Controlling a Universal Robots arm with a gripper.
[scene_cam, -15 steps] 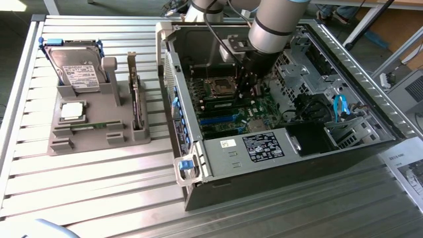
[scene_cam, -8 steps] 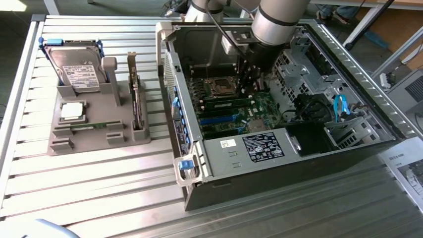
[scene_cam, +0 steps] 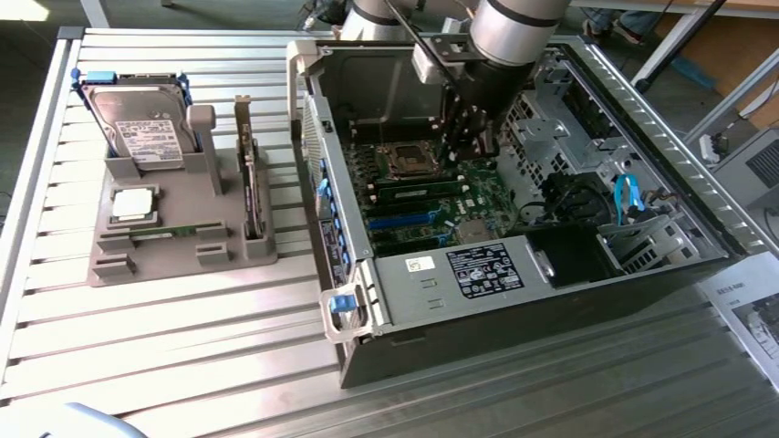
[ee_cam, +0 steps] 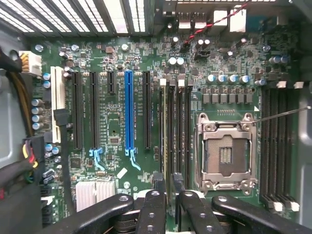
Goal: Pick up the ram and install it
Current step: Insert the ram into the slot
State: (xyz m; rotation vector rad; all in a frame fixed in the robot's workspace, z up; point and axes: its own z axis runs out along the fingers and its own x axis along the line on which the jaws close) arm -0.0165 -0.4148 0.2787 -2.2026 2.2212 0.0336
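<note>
Ram is seen edge-on below the open fingertips of the gripper. The fingers are set a narrow gap apart, clear above the stick, and nothing is held. The stick stands upright with its long edge in line with a memory slot, presumably so that the contacts can be met squarely.

The slot bank is placed just beside the socket, on the side toward the blue slot. Whether the ram's lower edge is already in the slot or just above it cannot be told.

In the exterior view the gripper is found deep inside the open case, close over the board and near the socket. The case is laid on its side, so the board is reached from above.

The tray is set to the exterior view's left of the case, well apart from the gripper. A second stick is judged to lie flat in it. The card and drive are stood upright in holders, their edges offered for pickup. The gripper is judged to be off the first stick.
</note>
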